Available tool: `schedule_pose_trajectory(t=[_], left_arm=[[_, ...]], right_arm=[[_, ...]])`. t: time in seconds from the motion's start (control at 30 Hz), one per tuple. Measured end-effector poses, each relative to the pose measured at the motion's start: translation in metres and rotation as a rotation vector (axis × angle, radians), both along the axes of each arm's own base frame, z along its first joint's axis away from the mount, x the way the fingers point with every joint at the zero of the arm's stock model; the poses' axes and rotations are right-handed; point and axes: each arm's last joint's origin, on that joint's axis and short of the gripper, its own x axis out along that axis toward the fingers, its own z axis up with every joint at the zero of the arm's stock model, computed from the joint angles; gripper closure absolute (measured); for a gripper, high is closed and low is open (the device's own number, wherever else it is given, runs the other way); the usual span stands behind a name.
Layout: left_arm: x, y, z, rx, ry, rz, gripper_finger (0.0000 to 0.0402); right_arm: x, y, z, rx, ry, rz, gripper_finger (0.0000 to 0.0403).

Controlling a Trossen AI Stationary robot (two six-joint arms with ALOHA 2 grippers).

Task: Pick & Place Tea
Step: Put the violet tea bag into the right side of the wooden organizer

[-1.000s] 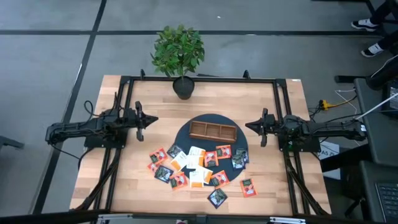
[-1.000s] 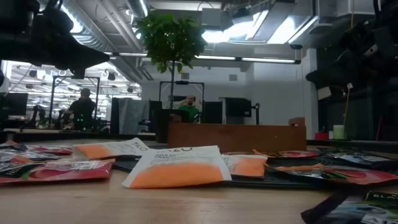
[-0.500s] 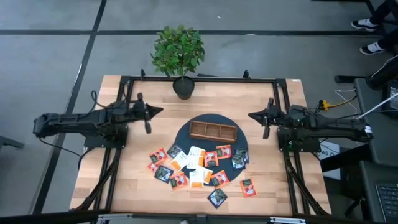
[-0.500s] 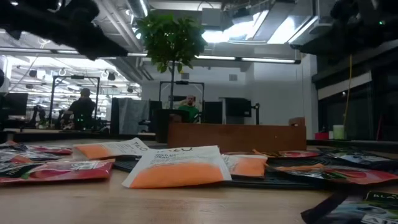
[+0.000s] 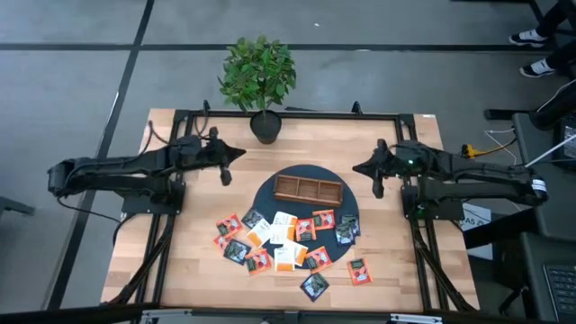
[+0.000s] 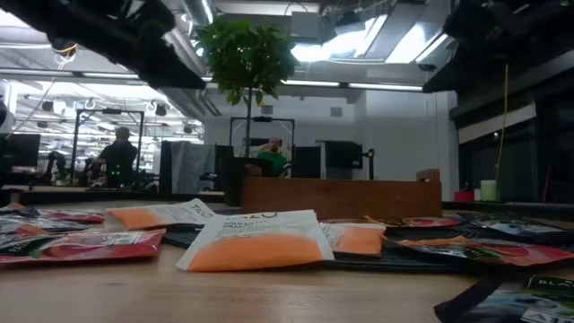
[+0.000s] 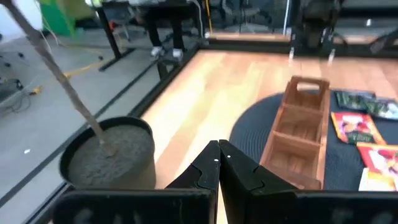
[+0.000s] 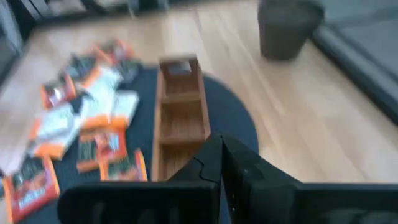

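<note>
The tea sachets lie scattered on the wooden table, partly on the dark round mat, just in front of the empty wooden tray at its middle. My left gripper hangs above the table to the tray's left, near the potted plant, arm stretched inward, fingers pressed together on nothing. My right gripper mirrors it on the tray's right, likewise closed and empty.

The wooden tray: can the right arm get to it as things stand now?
Probably yes. The right gripper, jaws shut, hangs beside the wooden tray, and nothing stands between them; its compartments look empty.
</note>
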Motion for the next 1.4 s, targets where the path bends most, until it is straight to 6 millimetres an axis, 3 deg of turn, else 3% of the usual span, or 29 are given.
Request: schedule_pose_trajectory(t=[0.2, 0.53, 0.9, 1.4], left_arm=[[0.017, 0.001, 0.002, -0.028, 0.079, -0.039, 0.0399], [0.024, -0.029, 0.007, -0.031, 0.168, -0.147, 0.0399], [0.024, -0.059, 0.005, -0.065, 0.166, -0.177, 0.0399], [0.021, -0.066, 0.002, -0.082, 0.198, -0.188, 0.0398]], right_arm=[[0.017, 0.002, 0.012, 0.079, 0.147, 0.039, 0.0397], [0.038, 0.025, 0.015, 0.119, 0.290, 0.141, 0.0399], [0.038, 0.060, 0.009, 0.164, 0.381, 0.110, 0.0400], [0.042, 0.101, -0.004, 0.239, 0.436, 0.114, 0.0400]])
